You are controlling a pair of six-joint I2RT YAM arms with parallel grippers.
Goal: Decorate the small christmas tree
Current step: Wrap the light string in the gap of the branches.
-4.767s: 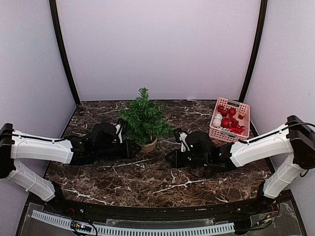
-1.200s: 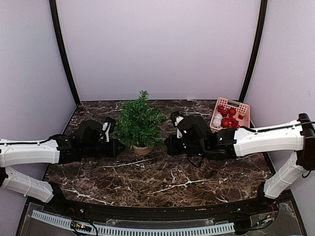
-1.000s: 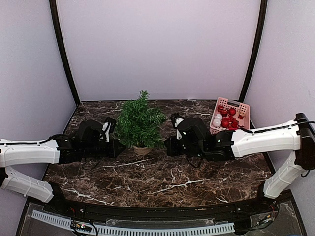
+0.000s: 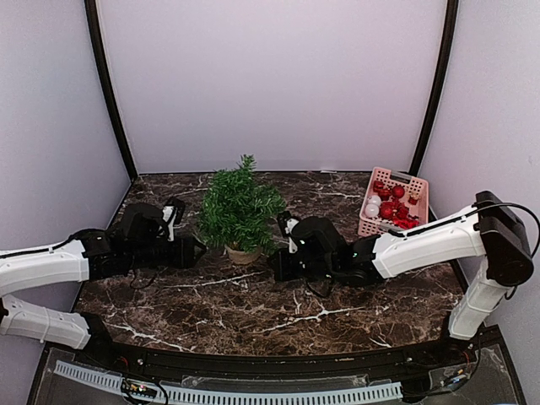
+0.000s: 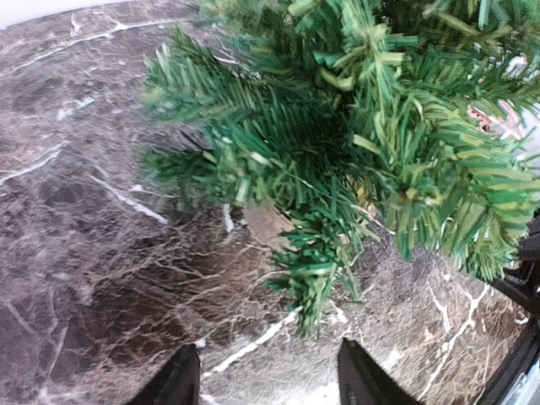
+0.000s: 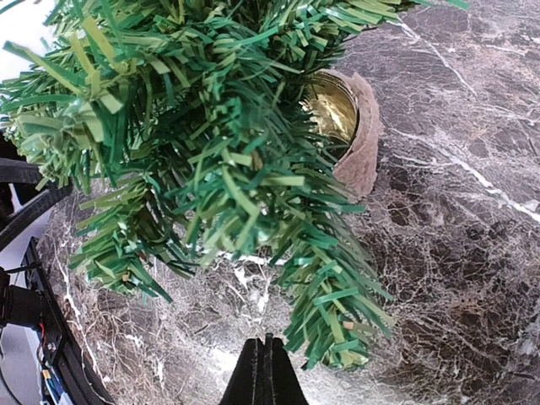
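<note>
Dark veined marble covers the table (image 4: 253, 312) that I watch from my remote station, with both arms reaching in low from its left and right sides toward the middle.

The left gripper (image 4: 191, 251) sits just beside the foot of the small christmas tree (image 4: 240, 211). Its jaws are parted to a middling gap with nothing between them. The left wrist view shows its fingertips (image 5: 181, 384) apart over bare marble, the lowest branches hanging just ahead.

The right gripper (image 4: 277, 263) lies close to the table on the tree's other side, jaws pressed together and empty. Its wrist view looks in under the branches at the tan base (image 6: 359, 135).

The tree stands upright between the two grippers and a little behind them, touching neither as far as I can tell. Farther back and to the right, well apart from the tree, the pink basket (image 4: 381, 234) holds the red and white ornaments (image 4: 386, 207). Pale walls (image 4: 270, 84) rise beyond.

I judge the decorating not yet begun. No ornament shows on any branch, neither gripper carries one, and every bauble I can see lies in the basket. All the hanging is left to do.
</note>
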